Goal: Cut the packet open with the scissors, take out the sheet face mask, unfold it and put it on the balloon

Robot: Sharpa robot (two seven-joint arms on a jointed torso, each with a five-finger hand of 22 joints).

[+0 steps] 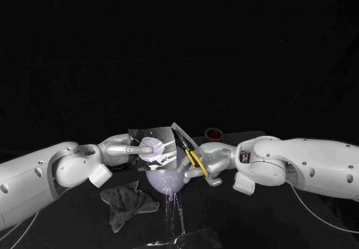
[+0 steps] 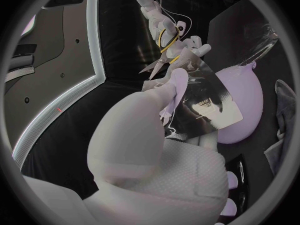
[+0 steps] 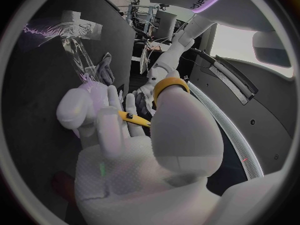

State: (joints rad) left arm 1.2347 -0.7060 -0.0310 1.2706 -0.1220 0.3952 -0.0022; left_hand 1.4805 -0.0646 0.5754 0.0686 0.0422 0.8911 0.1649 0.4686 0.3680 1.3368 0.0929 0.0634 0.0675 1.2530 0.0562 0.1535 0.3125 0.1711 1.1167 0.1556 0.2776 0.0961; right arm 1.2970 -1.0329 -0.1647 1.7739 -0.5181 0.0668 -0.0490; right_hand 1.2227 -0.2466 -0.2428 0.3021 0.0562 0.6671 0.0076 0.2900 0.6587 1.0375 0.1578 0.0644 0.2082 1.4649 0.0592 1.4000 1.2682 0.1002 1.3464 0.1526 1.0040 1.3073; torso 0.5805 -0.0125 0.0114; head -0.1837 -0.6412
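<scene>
**Left hand [image 2: 150, 145] has the packet [image 2: 209, 102], right hand [image 3: 144, 145] has the scissors [image 1: 196, 158]**

Up close, the left hand is pinching the packet near its middle and holding it upright, printed face showing. Straight across from it, the right hand has its fingers through the scissors' yellow handles. The blades are parted a bit and the tips sit right at the packet's top corner. Can't tell if they're actually touching it. Just below and between the two hands is the pale purple balloon [image 1: 164, 180], knotted end toward the robot and clear plastic strips running from it over the table, with the packet hanging in front of its top. Out past the left hand, nearer the robot, a crumpled grey cloth [image 1: 123, 202] lies on the black table [image 1: 247, 218]. Beyond the right hand there's a small brown cup-ish thing [image 1: 215, 135].
</scene>
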